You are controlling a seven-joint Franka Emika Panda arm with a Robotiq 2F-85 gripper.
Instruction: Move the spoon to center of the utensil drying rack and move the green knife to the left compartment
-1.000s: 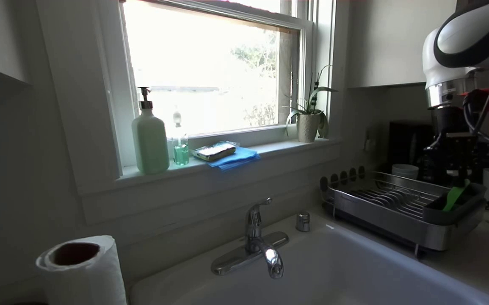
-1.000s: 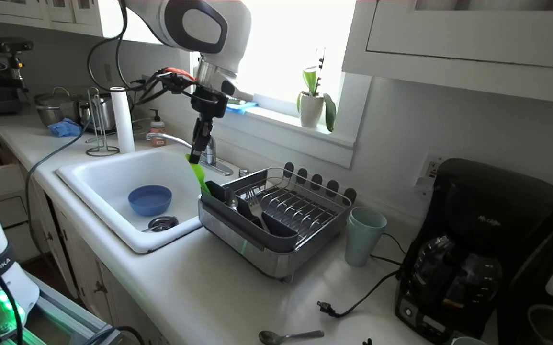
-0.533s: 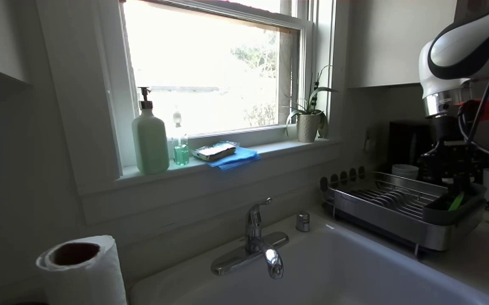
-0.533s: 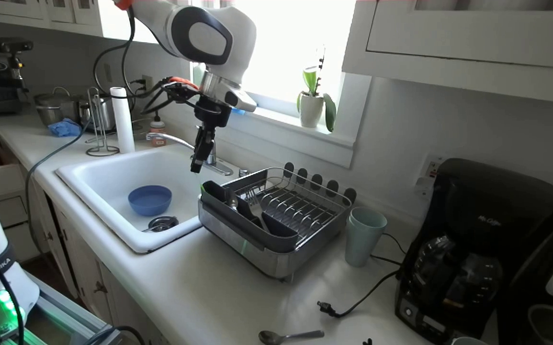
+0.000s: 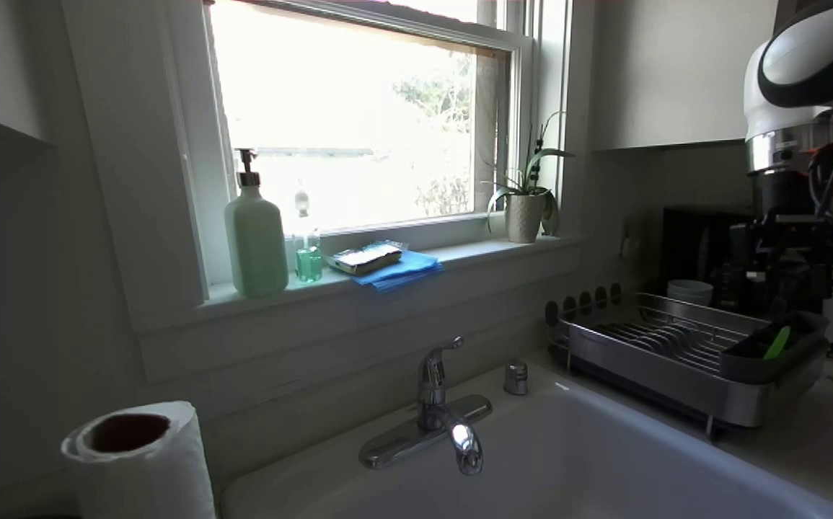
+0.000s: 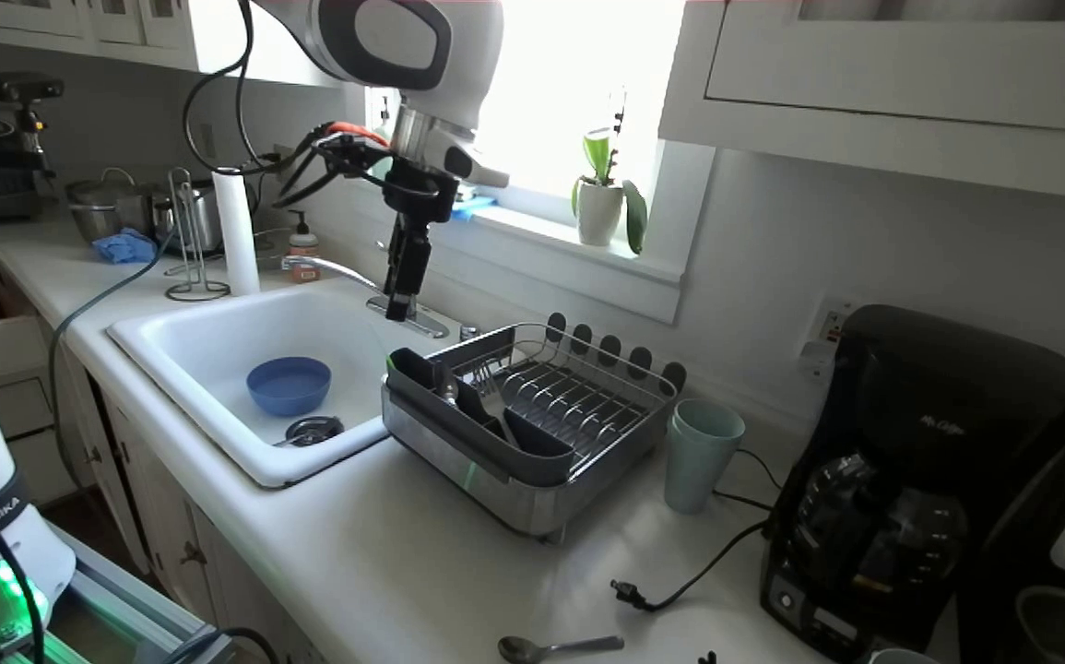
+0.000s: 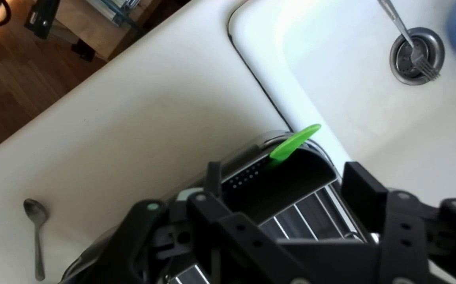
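The green knife [image 7: 293,145] leans in the end compartment of the rack's dark utensil holder [image 6: 532,464], at the sink side; its tip pokes above the rim and its lower part is lost in shadow. In an exterior view the green knife [image 5: 777,342] shows inside the holder. The utensil drying rack [image 6: 532,507] stands on the counter beside the sink. A silver utensil that looks like a spoon [image 6: 446,382] is in the holder's middle part. My gripper [image 7: 283,173] is over the end compartment, fingers wide apart, with nothing between them; an exterior view has the gripper [image 6: 397,315] above the rim.
Another spoon [image 6: 555,648] lies on the counter. The faucet [image 6: 408,300] is behind the gripper, and the sink holds a blue bowl [image 6: 289,385] and a fork [image 7: 421,63]. Stacked cups [image 6: 703,452] and a coffee maker [image 6: 919,461] stand past the rack.
A second ago the gripper was shut on the upright green knife. It has let go, the knife has dropped lower into the end compartment, and the arm has dipped and then risen.
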